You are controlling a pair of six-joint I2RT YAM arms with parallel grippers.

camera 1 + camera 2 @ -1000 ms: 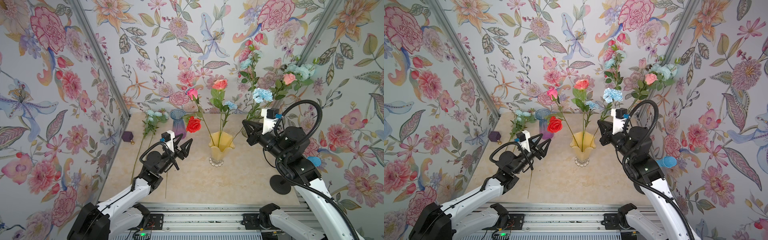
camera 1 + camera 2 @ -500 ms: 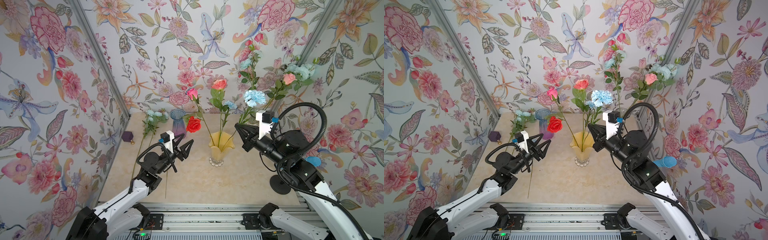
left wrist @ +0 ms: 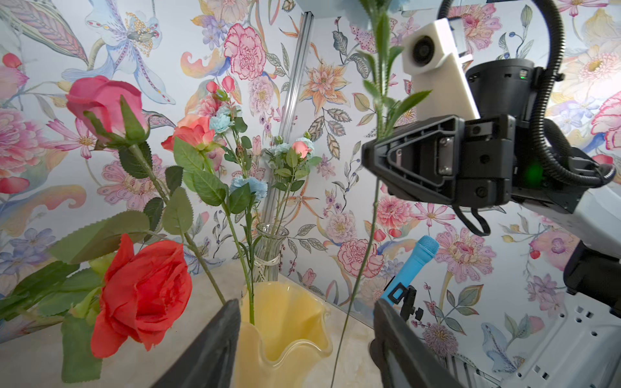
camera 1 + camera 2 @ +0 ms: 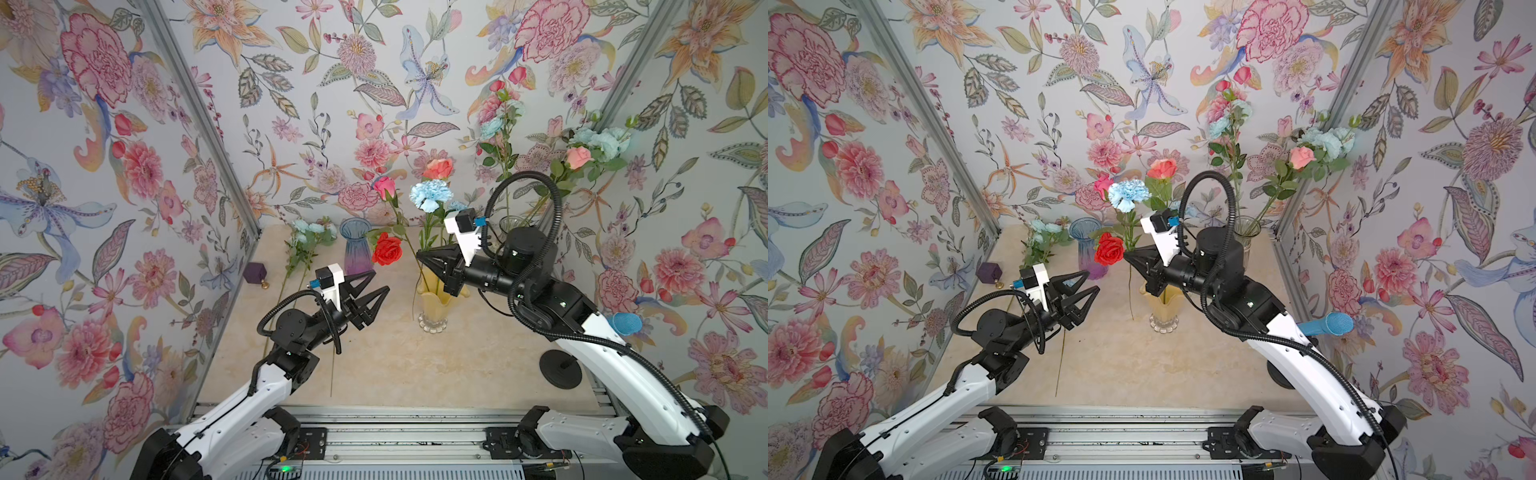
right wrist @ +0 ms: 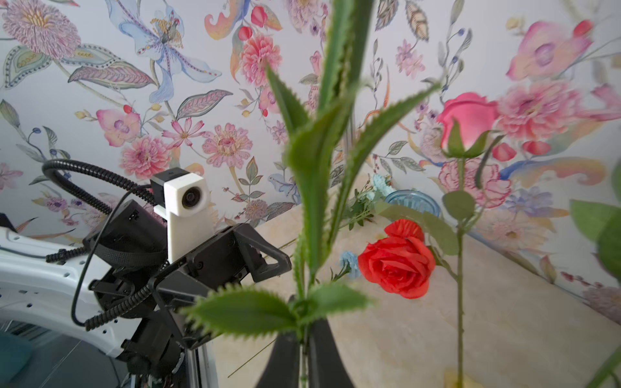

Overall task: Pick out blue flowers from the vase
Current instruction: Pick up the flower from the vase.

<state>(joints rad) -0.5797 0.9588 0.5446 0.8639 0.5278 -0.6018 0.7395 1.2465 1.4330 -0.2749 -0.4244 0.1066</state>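
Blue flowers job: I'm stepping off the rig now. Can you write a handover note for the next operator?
Right end effector: shut on the stem of a pale blue ruffled flower, stem end hanging outside the wavy-rimmed yellow vase.
Left end effector: open, empty, facing that stem.
Done: a blue leafy spray lies on the beige table, far left.
To do: one blue bloom in the yellow vase; more blue blooms in the clear glass vase.

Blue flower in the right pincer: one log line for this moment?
right pincer: shut on blue flower stem | stem: hangs outside yellow vase | left pincer: open, empty
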